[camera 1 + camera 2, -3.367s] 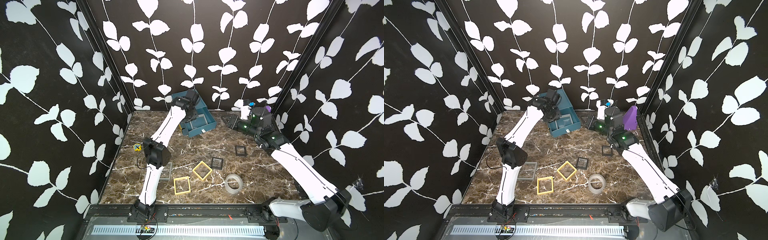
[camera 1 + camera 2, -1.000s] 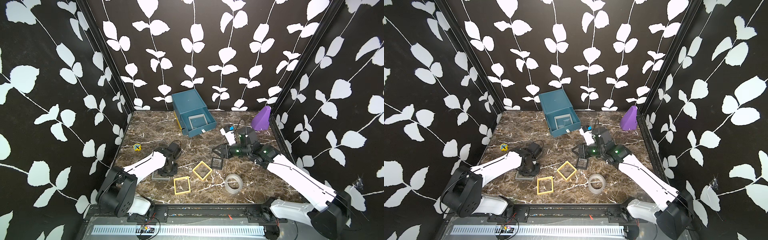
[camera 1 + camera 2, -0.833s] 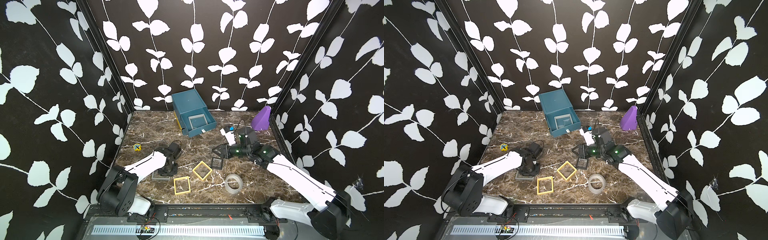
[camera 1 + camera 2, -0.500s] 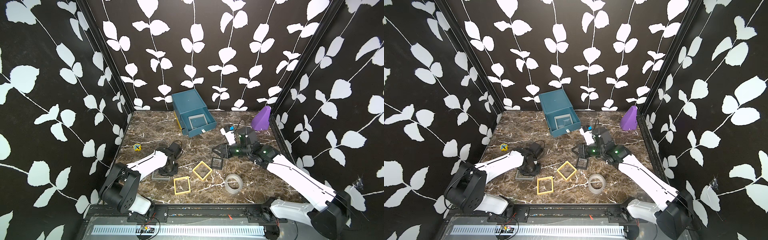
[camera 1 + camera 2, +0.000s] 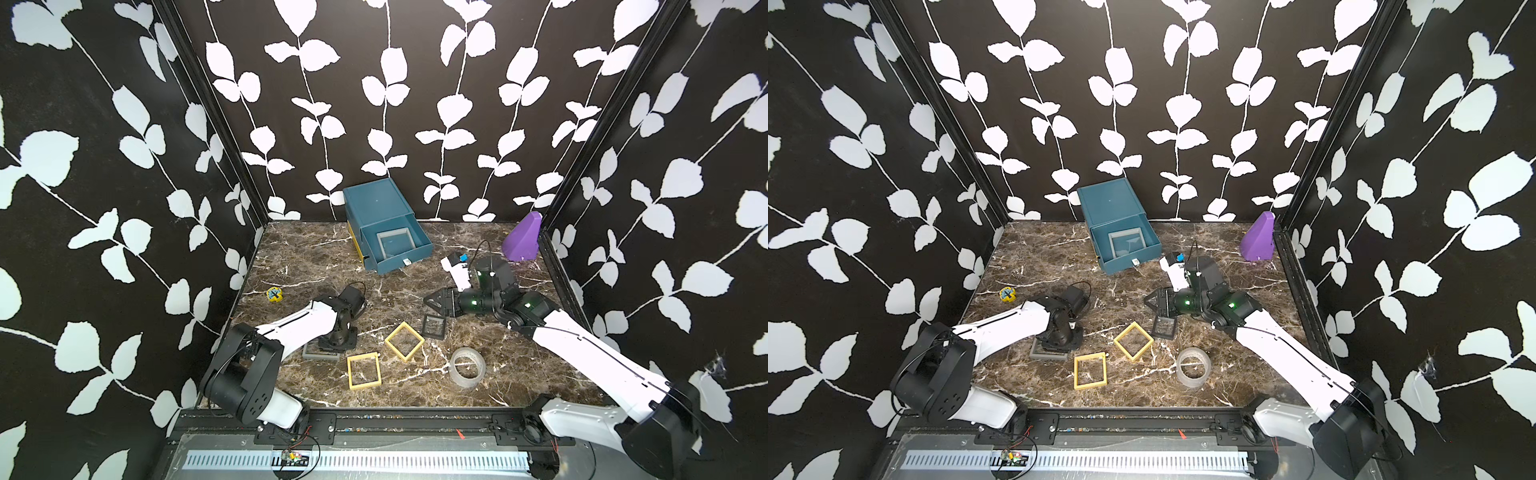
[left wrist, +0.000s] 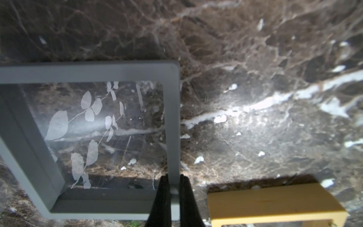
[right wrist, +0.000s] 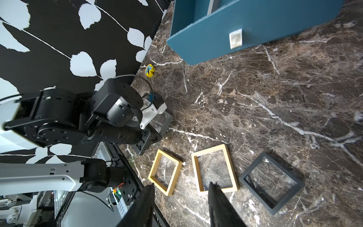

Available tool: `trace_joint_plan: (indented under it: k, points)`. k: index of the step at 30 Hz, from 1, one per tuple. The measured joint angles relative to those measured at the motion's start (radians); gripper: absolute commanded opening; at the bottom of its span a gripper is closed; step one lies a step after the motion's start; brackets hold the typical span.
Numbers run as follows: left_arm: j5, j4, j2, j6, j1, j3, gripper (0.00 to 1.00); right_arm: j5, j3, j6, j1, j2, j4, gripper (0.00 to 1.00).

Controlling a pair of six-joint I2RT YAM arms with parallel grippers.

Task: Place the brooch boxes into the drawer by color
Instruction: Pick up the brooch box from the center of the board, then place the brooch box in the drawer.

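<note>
My left gripper (image 6: 173, 186) is shut on one side of a grey brooch box (image 6: 172, 118) that lies flat on the marble at front left; in a top view the gripper (image 5: 332, 343) stands straight down over this box (image 5: 309, 353). Another grey box (image 5: 395, 243) lies in the pulled-out top drawer of the teal drawer chest (image 5: 374, 203) at the back. Two yellow boxes (image 5: 363, 355) (image 5: 393, 331) and a black box (image 5: 434, 326) lie in the middle. My right gripper (image 5: 430, 301) hovers open, tilted down, just behind the black box; its wrist view shows nothing between its fingers (image 7: 180, 183).
A clear tape roll (image 5: 467, 368) lies at the front right. A purple wedge (image 5: 521, 241) stands in the back right corner. A small yellow and blue piece (image 5: 274, 294) sits by the left wall. Leaf-patterned walls close three sides.
Both arms came forward from the drawer a few seconds back. Over the last second my left gripper closed onto the grey box's side. The right gripper has barely moved.
</note>
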Motion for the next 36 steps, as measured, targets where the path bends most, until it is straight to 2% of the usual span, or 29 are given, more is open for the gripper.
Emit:
trace_joint_plan:
  k: [4,7,11,16,23,29,33,36]
  points:
    - [-0.02,-0.056,0.0,-0.022,0.0,0.048,0.0,0.0,0.0,0.021,-0.002,0.0,0.023,0.46]
    - [-0.039,-0.122,-0.001,-0.042,0.0,0.138,0.0,0.005,0.001,0.032,-0.005,0.0,0.034,0.45]
    - [-0.066,-0.23,-0.001,-0.061,0.0,0.298,0.0,0.023,0.033,0.042,-0.02,0.001,0.026,0.45]
    - [-0.099,-0.385,0.026,-0.071,0.0,0.576,0.0,0.069,0.138,0.043,-0.042,0.016,0.03,0.45]
    - [-0.105,-0.567,0.235,-0.068,0.0,1.105,0.0,0.158,0.275,0.04,-0.06,0.087,0.014,0.44]
    - [-0.052,-0.645,0.465,-0.066,-0.002,1.548,0.0,0.212,0.344,0.035,-0.071,0.146,-0.003,0.45]
    - [0.002,-0.639,0.569,-0.075,-0.013,1.72,0.0,0.233,0.344,0.037,-0.082,0.16,0.002,0.46]
    - [0.037,-0.62,0.605,-0.089,-0.026,1.751,0.0,0.248,0.344,0.039,-0.097,0.178,0.024,0.47]
